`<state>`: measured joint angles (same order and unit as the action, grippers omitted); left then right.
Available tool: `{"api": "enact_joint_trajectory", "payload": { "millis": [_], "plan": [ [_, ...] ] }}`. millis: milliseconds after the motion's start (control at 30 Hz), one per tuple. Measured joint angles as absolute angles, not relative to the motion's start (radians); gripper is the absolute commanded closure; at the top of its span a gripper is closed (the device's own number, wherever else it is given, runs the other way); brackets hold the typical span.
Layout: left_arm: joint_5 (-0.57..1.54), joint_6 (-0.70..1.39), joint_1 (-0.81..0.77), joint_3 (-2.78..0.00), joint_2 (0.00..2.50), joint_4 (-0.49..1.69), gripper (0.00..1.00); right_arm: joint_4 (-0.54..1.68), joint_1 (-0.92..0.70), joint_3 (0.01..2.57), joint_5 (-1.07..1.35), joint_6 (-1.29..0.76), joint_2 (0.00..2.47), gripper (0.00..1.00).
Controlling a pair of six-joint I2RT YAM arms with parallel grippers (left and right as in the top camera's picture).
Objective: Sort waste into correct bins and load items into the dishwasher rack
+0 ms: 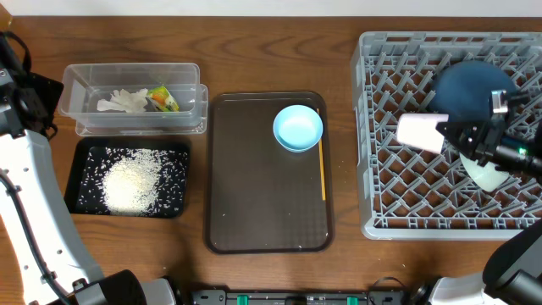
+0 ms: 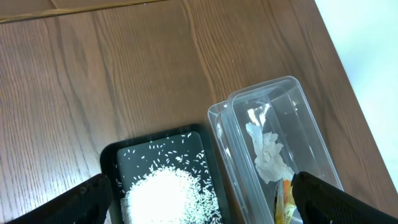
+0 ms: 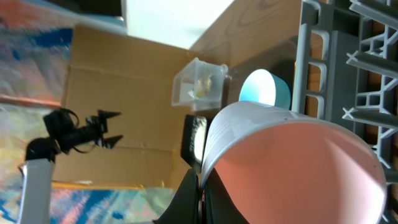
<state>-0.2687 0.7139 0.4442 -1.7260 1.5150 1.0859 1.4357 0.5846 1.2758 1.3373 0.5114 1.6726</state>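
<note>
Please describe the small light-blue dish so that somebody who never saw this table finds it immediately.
Find the big brown tray in the middle of the table, left of the grey rack. The dish sits in the tray's far right corner, beside a thin yellow stick. It is the only round, pale-blue thing there.

Bare wood of the table (image 1: 254, 51) runs along the far side, wide enough for an arm to pass. A narrow bare strip separates the brown tray (image 1: 262, 212) from the dishwasher rack (image 1: 377, 127). The brown tray is mostly open. Only the light-blue dish (image 1: 297, 128) sits in its far right corner, with a thin yellow stick (image 1: 323, 169) along the right rim.

On my left, the clear tub (image 1: 76, 80) and the black tray (image 1: 80, 161) lie close together, leaving little gap.

Inside the rack, the dark-blue plate (image 1: 466, 85), the mint-white bowl (image 1: 484, 175) and my right gripper (image 1: 445, 134), clamped on the pink cup (image 1: 421, 133), crowd the far and right parts. The nearest pegs stand uncovered.
</note>
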Motion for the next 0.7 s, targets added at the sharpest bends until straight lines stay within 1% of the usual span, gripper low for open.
{"api": "enact_joint_trajectory", "payload": {
  "millis": [200,400,700],
  "plan": [
    [-0.269,0.714,0.444,-1.726,1.515,1.086,0.05,1.374,0.583,1.169,1.365,0.518,1.673,0.99],
    [-0.269,0.714,0.444,-1.726,1.515,1.086,0.05,1.358,0.576,1.093,1.373,0.519,1.673,0.99],
    [-0.269,0.714,0.444,-1.726,1.515,1.086,0.05,1.271,0.507,1.037,1.388,0.519,1.673,0.99]
  ]
}}
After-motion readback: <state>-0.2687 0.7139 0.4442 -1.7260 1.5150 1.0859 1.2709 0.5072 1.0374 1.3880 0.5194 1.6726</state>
